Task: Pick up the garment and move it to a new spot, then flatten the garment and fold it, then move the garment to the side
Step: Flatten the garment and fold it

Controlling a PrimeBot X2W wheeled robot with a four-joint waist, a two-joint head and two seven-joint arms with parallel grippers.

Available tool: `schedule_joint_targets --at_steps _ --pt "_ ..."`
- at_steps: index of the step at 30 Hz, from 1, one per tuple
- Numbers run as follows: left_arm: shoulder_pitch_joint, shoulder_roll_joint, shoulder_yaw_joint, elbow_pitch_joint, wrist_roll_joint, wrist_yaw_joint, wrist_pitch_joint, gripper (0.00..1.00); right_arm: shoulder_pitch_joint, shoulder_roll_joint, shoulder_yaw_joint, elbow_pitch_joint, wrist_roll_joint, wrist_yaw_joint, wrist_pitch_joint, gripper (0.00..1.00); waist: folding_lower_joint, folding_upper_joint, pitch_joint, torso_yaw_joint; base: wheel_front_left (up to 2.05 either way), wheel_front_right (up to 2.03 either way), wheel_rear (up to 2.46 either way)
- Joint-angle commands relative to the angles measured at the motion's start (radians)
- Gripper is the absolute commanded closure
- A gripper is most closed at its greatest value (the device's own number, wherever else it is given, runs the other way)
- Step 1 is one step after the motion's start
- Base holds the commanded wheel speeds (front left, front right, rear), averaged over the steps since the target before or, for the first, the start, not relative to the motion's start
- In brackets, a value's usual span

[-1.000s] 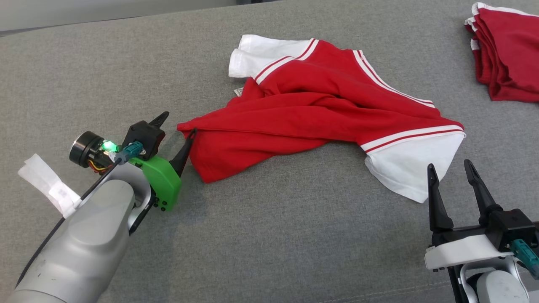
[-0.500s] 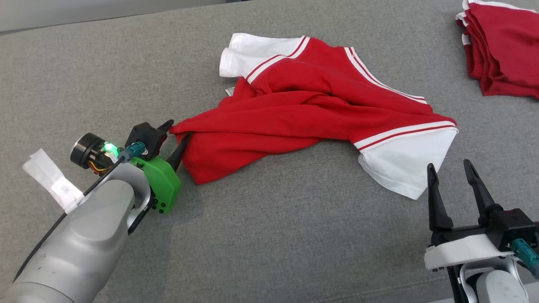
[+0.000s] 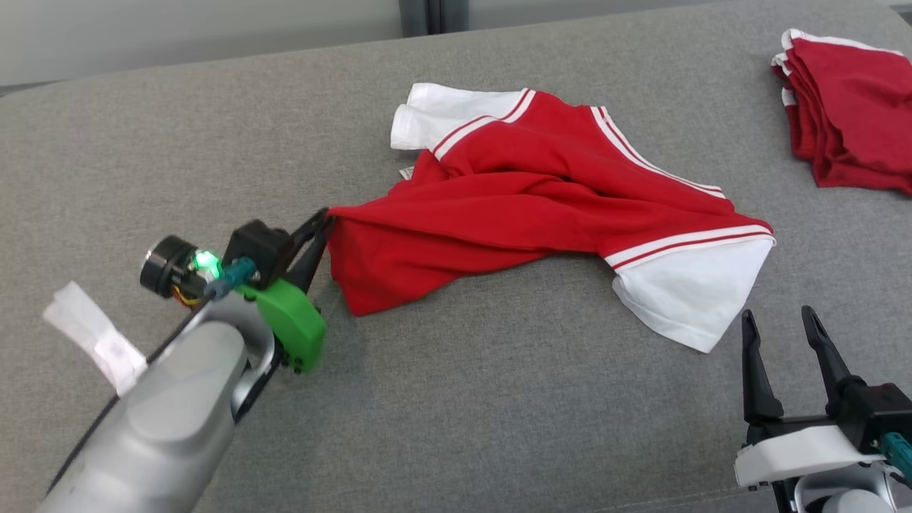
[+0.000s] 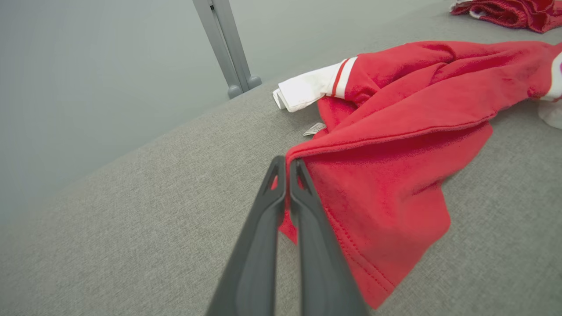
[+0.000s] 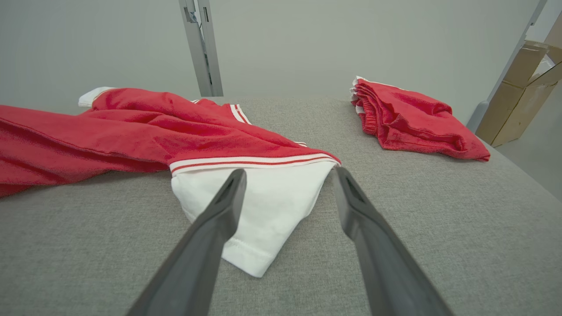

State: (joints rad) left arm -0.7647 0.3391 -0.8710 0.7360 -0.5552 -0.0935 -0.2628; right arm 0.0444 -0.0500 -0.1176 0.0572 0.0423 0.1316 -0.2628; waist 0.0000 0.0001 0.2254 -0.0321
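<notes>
Red hem (image 4: 353,259) first: closed left pincer (image 3: 322,221) from wide open tight onto near corner of garment (image 3: 541,206) crumpled on bench (image 3: 499,413), kept right pincer (image 3: 778,315) spread and empty beside white sleeve (image 3: 687,299), so likely stood ready for the lift.

garment (image 3: 541,192): red and white, red-white stripes | surface (image 3: 499,399): grey | folded pile (image 3: 855,114): red
</notes>
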Motion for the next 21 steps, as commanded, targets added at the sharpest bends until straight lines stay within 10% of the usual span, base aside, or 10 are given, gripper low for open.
schedule_joint_targets --at_steps 1,14,17,21 --pt "0.067 0.024 0.012 -0.048 0.011 0.021 -0.002 1.00 0.025 -0.001 -0.011 0.004 0.005 -0.002 -0.002 0.00 0.0000 -0.0001 -0.060 0.036 0.00 0.00 0.00" --pt "0.556 0.105 -0.029 -0.454 -0.023 0.203 0.000 0.92 0.110 -0.002 -0.019 0.017 0.029 -0.002 -0.002 0.00 0.0000 -0.0001 -0.163 0.147 0.00 0.00 0.00" --pt "0.606 0.089 -0.011 -0.478 -0.010 0.241 0.000 0.01 0.116 -0.001 -0.013 0.018 0.022 -0.002 -0.002 0.00 0.0000 -0.0001 -0.172 0.154 0.00 0.00 0.00" --pt "0.679 0.061 0.039 -0.505 -0.018 0.270 -0.001 0.00 0.118 -0.002 -0.011 0.020 0.017 -0.002 -0.002 0.00 0.0000 -0.0001 -0.183 0.154 0.00 0.00 0.00"
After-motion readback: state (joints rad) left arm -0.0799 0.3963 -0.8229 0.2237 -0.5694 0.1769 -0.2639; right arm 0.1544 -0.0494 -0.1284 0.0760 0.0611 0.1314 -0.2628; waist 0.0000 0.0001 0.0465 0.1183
